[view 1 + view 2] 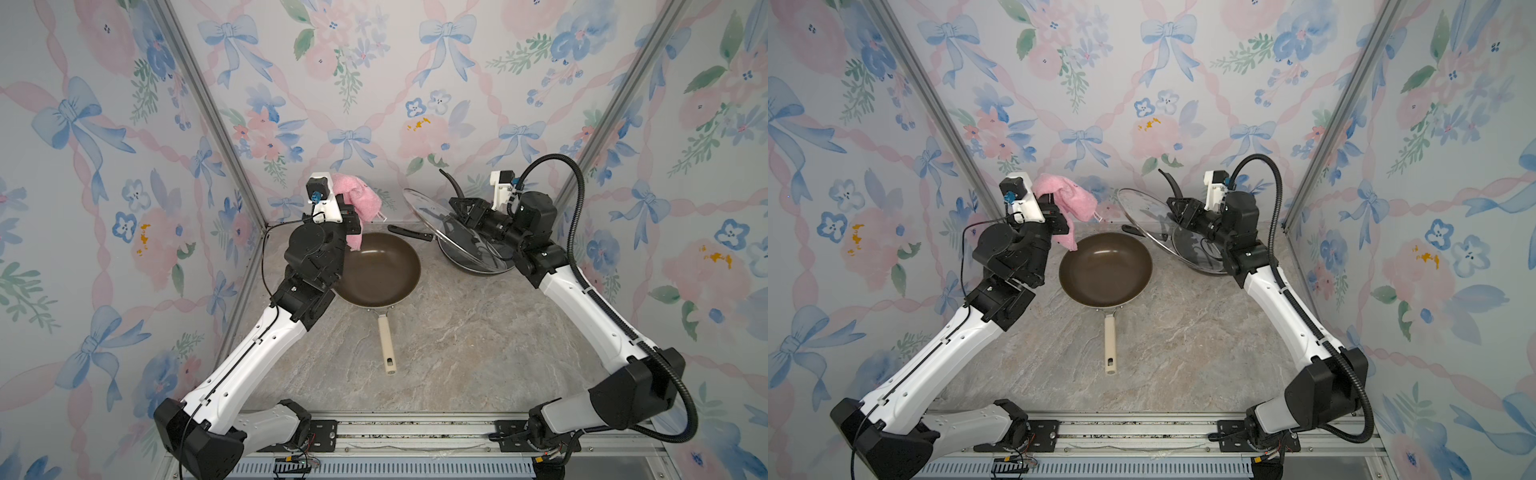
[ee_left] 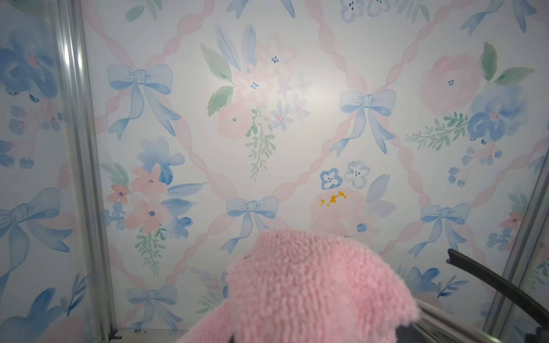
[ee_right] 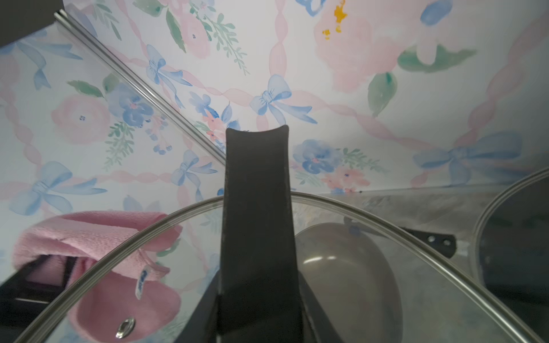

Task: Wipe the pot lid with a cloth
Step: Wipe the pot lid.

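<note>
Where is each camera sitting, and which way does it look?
Top views: above the arm bases, looking down at table, pan, left arm, right arm.
Left wrist: faces the back wall; the held cloth hides robot parts.
Right wrist: looks along the lid handle; right gripper clamps its base.
Shared: both wrist views show cloth and handle.

Soft, bright, even light fills both top views; shadows on the surface (image 1: 457, 332) beside the pan (image 1: 376, 270) are faint. In the left wrist view glare washes the wallpaper (image 2: 297, 89), and the close cloth (image 2: 312, 291) is blurred.
</note>
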Motion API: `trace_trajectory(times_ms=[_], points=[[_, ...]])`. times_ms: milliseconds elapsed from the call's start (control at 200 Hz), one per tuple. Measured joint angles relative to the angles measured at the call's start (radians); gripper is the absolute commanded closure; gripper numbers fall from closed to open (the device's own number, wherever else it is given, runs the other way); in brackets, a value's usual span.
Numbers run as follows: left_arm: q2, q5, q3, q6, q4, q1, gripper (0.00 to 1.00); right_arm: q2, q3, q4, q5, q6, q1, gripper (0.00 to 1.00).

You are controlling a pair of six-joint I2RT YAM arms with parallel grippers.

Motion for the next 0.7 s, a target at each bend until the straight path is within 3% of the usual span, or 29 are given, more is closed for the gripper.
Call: trace_trajectory(times_ms=[140, 295, 530, 700], points=[[0.008, 0.067, 0.053, -0.038, -0.208, -0.008, 0.94, -0.055, -0.131, 0.122, 0.270, -0.331, 0.143, 0.96], [0.056, 0.181, 0.066, -0.114, -0.377, -0.066, 0.93, 0.043, -0.218, 0.336, 0.448, -0.561, 0.203, 0.96], [0.190, 0.356, 0.069, -0.293, -0.455, -0.155, 0.96, 0.185, -0.237, 0.568, 0.622, -0.673, 0.209, 0.96], [0.338, 0.432, 0.099, -0.394, -0.471, -0.170, 0.96, 0.187, -0.237, 0.657, 0.654, -0.708, 0.211, 0.96]])
